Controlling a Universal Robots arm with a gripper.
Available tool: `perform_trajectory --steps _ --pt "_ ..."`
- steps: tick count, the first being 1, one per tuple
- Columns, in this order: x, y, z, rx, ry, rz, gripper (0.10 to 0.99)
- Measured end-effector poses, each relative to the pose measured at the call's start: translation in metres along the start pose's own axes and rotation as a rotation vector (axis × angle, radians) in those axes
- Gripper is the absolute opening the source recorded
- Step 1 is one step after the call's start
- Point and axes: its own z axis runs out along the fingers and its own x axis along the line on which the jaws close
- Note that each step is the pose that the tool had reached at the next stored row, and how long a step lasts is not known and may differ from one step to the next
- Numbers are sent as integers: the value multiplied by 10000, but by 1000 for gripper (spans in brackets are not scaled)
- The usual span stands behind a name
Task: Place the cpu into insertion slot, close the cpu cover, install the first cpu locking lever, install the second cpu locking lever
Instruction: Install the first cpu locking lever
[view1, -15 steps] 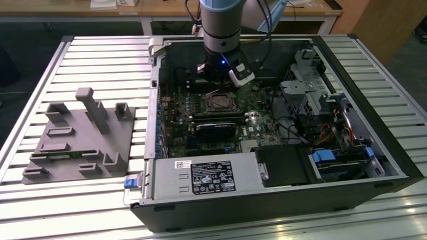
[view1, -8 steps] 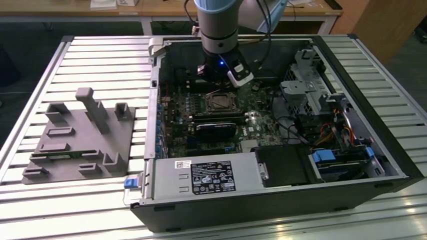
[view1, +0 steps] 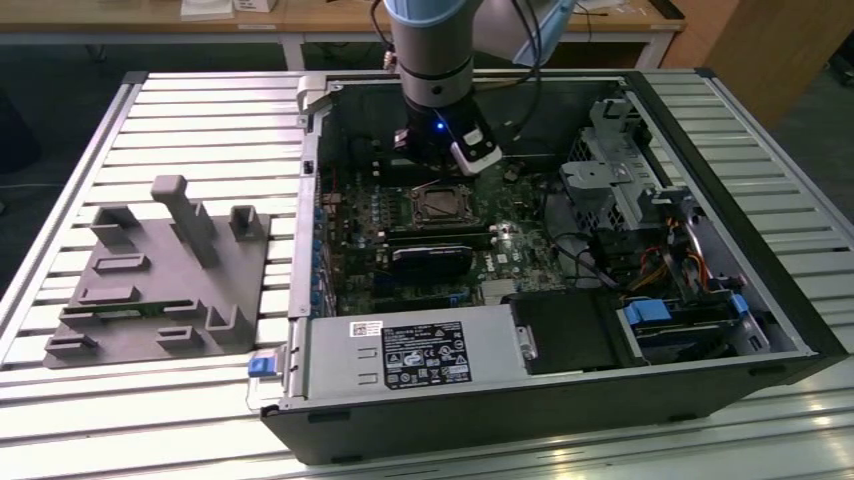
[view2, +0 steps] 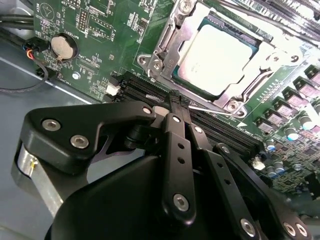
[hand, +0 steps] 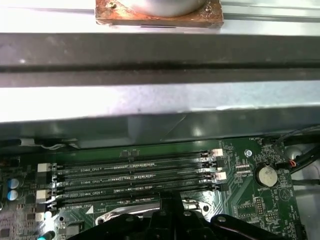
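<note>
In the second wrist view the cpu (view2: 220, 52) lies in the insertion slot (view2: 260, 47), its pale metal top showing through the window of the cpu cover (view2: 165, 52), which is folded down flat over it. My gripper (view2: 179, 100) is shut, its black fingers pressed together just beside the socket's edge. A thin silver locking lever (view2: 212, 111) runs out from right at the fingertips; whether they touch it I cannot tell. In the exterior view the gripper (view1: 434, 168) hangs inside the open computer case, just behind the insertion slot (view1: 438, 205).
Long black memory slots (hand: 135, 175) run beside the socket, with a coin battery (hand: 266, 175) nearby. A black card (view1: 434, 258), the power supply (view1: 414, 352) and a drive cage (view1: 627, 180) crowd the case. A grey fixture (view1: 160, 275) stands on the slatted table (view1: 200, 120) at the exterior view's left.
</note>
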Motion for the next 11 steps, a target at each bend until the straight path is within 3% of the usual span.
perform_trajectory --steps 11 --pt "37 52 28 56 -94 378 106"
